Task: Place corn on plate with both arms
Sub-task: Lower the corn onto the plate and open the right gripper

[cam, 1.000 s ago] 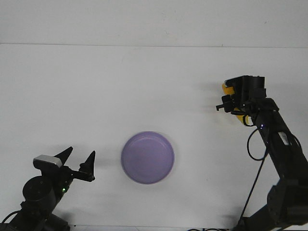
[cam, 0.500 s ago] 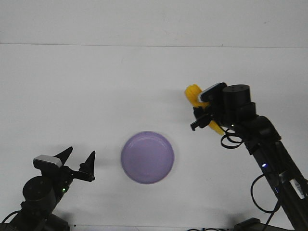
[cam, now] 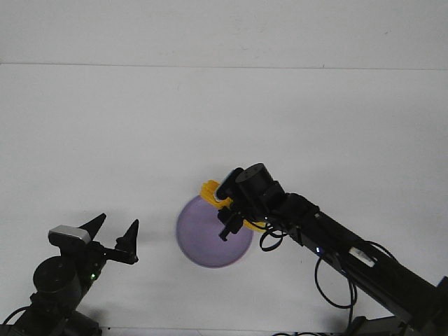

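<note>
While a second back the corn (cam: 212, 190) was being carried well off to the right side of the table, it now hangs over the far right edge of the plate (cam: 203, 245), most of it hidden behind the wrist of the arm that brought it. Only a yellow-orange end pokes out to the upper left of the wrist, and a thin sliver of the same colour shows on the other side. I can't tell whether it already touches the plate or is just above it.

Over that one second the right gripper (cam: 229, 227) has swept in from the right side to the middle, the arm stretching out long and low across the table. Its fingers are mostly lost behind the camera block, so how wide they stand is hard to read, but the corn has travelled with them the whole way, so I judge them closed on it.

That plate has not budged: same spot, a little left of centre, lavender and bare apart from what looms over its rim.

Away at the near left corner, the left gripper (cam: 114, 236) sits just as it did, its two pointed fingers spread apart with nothing between them.

To my eye the carrying is as good as done. What remains is lowering the cob a little further in from the rim and letting go, else it may roll off the edge.
</note>
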Action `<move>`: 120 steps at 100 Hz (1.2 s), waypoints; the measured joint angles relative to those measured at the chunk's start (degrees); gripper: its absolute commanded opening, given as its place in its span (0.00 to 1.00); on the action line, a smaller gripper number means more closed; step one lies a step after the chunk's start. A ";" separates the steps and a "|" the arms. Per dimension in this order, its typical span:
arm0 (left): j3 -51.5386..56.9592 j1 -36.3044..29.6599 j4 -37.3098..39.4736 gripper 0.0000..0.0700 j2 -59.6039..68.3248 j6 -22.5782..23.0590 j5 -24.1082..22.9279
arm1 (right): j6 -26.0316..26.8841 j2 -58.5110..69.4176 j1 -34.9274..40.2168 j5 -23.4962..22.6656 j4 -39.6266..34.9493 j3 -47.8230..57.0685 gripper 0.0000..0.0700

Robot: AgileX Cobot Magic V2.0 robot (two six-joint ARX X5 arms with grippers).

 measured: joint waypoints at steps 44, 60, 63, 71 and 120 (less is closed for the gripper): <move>0.00 0.00 0.00 0.83 0.00 0.00 0.00 | 0.87 10.54 4.13 0.09 4.09 0.00 0.38; 0.00 0.00 0.02 0.83 0.00 0.00 0.00 | 0.90 11.13 4.22 0.09 4.26 -0.04 0.52; 0.00 0.00 0.02 0.83 0.00 0.00 0.00 | 0.92 11.13 4.22 0.11 4.44 -0.04 0.59; 0.00 0.00 0.02 0.83 0.00 0.00 0.00 | 1.29 11.13 4.22 0.09 4.50 -0.04 0.73; 0.00 0.00 0.02 0.83 0.00 0.00 0.00 | 1.97 6.73 3.23 2.49 3.28 -0.33 0.78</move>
